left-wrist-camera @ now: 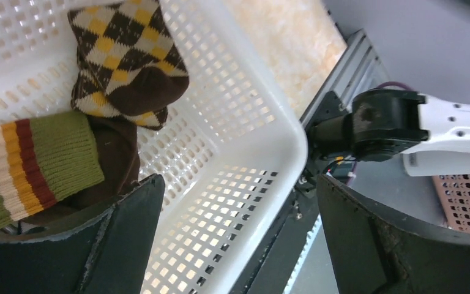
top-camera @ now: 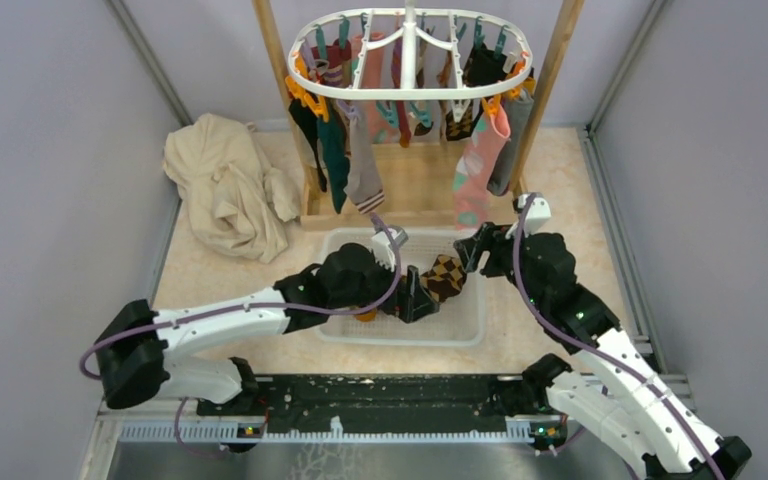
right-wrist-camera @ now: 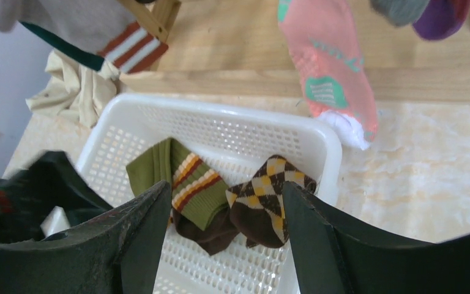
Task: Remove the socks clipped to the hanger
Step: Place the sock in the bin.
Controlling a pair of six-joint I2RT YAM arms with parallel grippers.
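Note:
The white oval hanger [top-camera: 408, 60] hangs at the back with several socks [top-camera: 350, 150] still clipped to it, among them a pink one [top-camera: 475, 165] [right-wrist-camera: 330, 79]. An argyle sock [top-camera: 447, 275] [left-wrist-camera: 128, 61] [right-wrist-camera: 266, 196] and a green striped sock [left-wrist-camera: 30, 162] [right-wrist-camera: 183, 184] lie loose in the white mesh basket [top-camera: 460, 335] [left-wrist-camera: 269, 116] [right-wrist-camera: 220, 113]. My left gripper [top-camera: 415, 295] [left-wrist-camera: 238, 239] is above the middle of the basket, jaws wide open and empty, with both socks just off its left finger. My right gripper [top-camera: 472, 248] [right-wrist-camera: 226, 245] hovers open and empty above the basket's right rim, below the pink sock.
A wooden frame [top-camera: 400, 195] carries the hanger behind the basket. A crumpled beige cloth [top-camera: 225, 185] lies at the back left. Grey walls close in both sides. In the left wrist view, the right arm's base [left-wrist-camera: 416, 122] and a pink mesh basket [left-wrist-camera: 465, 202] sit beyond the table edge.

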